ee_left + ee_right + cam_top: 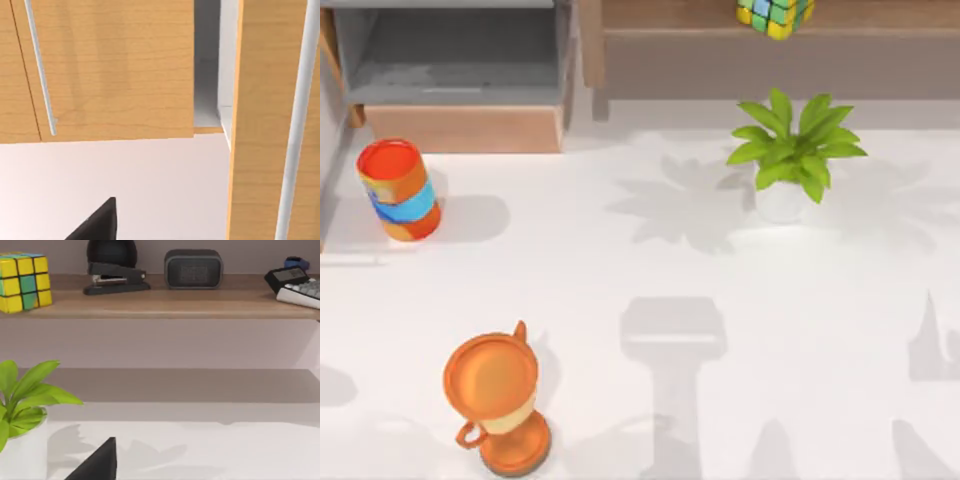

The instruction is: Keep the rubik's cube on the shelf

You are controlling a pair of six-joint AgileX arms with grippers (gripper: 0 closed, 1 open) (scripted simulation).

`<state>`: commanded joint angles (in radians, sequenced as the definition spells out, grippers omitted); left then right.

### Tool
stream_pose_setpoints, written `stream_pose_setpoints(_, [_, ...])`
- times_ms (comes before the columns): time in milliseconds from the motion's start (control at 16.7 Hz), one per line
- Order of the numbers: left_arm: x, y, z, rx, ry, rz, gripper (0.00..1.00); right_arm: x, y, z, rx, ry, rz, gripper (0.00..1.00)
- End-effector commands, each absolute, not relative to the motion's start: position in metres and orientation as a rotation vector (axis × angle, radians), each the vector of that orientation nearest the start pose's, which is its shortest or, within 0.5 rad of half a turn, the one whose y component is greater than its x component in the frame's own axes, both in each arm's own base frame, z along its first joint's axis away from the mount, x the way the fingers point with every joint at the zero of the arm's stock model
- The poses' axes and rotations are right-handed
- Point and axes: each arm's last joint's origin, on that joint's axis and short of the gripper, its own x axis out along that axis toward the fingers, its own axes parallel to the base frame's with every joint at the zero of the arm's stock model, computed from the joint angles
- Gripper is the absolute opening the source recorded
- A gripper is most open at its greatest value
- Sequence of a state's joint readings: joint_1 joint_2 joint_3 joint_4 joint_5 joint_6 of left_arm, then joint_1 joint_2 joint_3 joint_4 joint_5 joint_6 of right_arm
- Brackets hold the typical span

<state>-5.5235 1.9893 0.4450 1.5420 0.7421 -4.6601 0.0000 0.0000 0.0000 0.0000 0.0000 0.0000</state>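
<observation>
The rubik's cube (775, 14) rests on the shelf (670, 16) at the back of the table, right of centre and just behind the potted plant. In the right wrist view the rubik's cube (24, 282) stands upright near one end of the shelf (175, 304), with nothing touching it. A dark part of my right gripper (97, 462) shows low in that view, well short of the shelf. My left gripper (97, 222) shows as a dark part in front of wooden cabinet doors.
A potted plant (790, 150) stands before the shelf. An orange-and-blue can (398, 190) is at the left, an orange trophy cup (498, 400) near the front left, and a grey-lined open box (460, 70) at the back left. A stapler (115, 280), a dark speaker (193, 269) and a calculator (300, 287) share the shelf.
</observation>
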Motion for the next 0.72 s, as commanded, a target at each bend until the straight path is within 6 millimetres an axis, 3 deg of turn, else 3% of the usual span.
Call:
stream_pose_setpoints(180, [0.2291,0.1752,0.0952,1.573,-0.014,-0.013,1.00,0.1057,-0.0012,0.1600,0.000,0.000,0.000,1.00])
stream_pose_setpoints(720, [0.2339,0.1753,0.0950,1.571,-0.015,-0.015,1.00,0.1057,-0.0012,0.1600,0.000,0.000,0.000,1.00])
